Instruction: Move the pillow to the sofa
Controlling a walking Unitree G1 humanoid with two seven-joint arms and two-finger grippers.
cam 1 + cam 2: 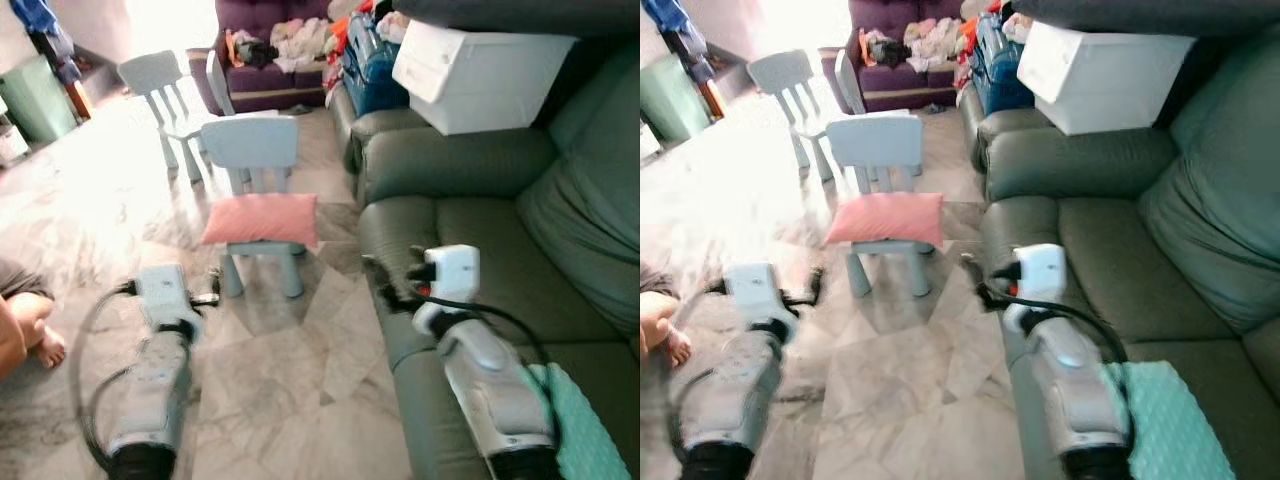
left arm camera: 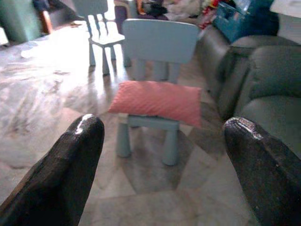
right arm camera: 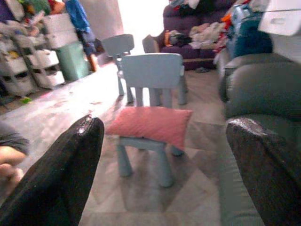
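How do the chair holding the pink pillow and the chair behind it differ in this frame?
The near chair carries the pink pillow on its seat; the far chair has a bare seat. The near chair stands beside the grey sofa with its backrest away from the robot; the far chair stands further off in bright light, turned at an angle. Both are small, pale blue and upright.

No readable text, label or number on anything here.
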